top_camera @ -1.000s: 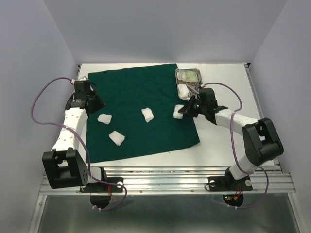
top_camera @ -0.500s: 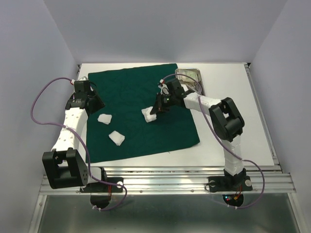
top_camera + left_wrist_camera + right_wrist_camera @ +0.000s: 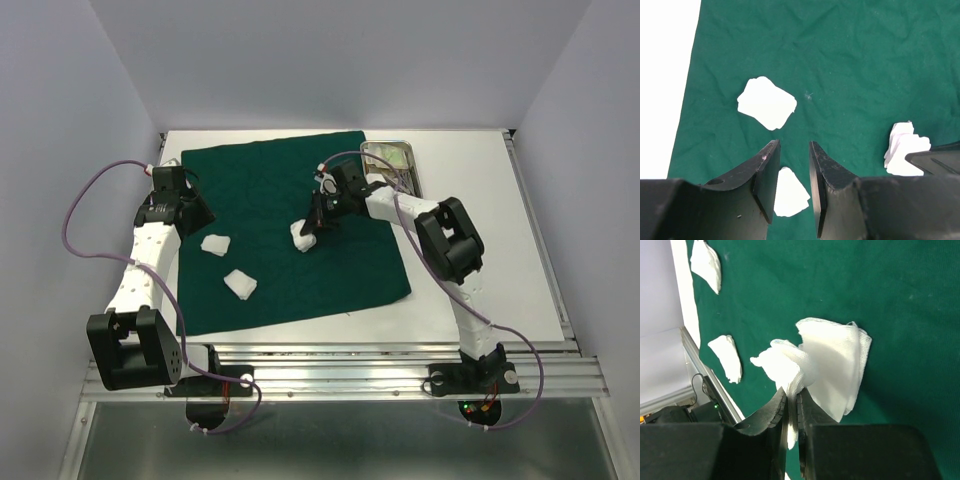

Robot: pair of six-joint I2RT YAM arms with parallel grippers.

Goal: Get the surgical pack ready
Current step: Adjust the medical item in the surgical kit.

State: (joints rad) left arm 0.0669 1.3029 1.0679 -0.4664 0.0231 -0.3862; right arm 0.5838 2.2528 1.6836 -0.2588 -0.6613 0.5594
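2 pincers are over the drape [image 3: 270, 190], a dark green cloth spread on the table [image 3: 480, 200]. The right pincer [image 3: 792, 392] is pressed together on a crumpled white gauze pad [image 3: 782, 365], and the pad's folds bunch up just beyond its tips. A 2nd pad [image 3: 840, 365] lies flat on the drape just ahead of those tips and slightly to their right. It touches or overlaps the pinched one, but I cannot tell whether the pinched pad rests its weight on it. The steel tray [image 3: 392, 160] sits on the table behind this pincer, beside the drape's far right corner and well apart from the tips.

The left pincer [image 3: 792, 147] is spread and holds nothing, hanging above the drape. A 3rd pad [image 3: 766, 102] lies ahead of its tips and a little to their left. A 4th pad [image 3: 789, 192] shows in the gap between its fingers [image 3: 767, 170], lower down on the cloth. Both of these pads lie well off to the right pincer's left. From the left pincer, the pinched pad and the right pincer sit away to the right.
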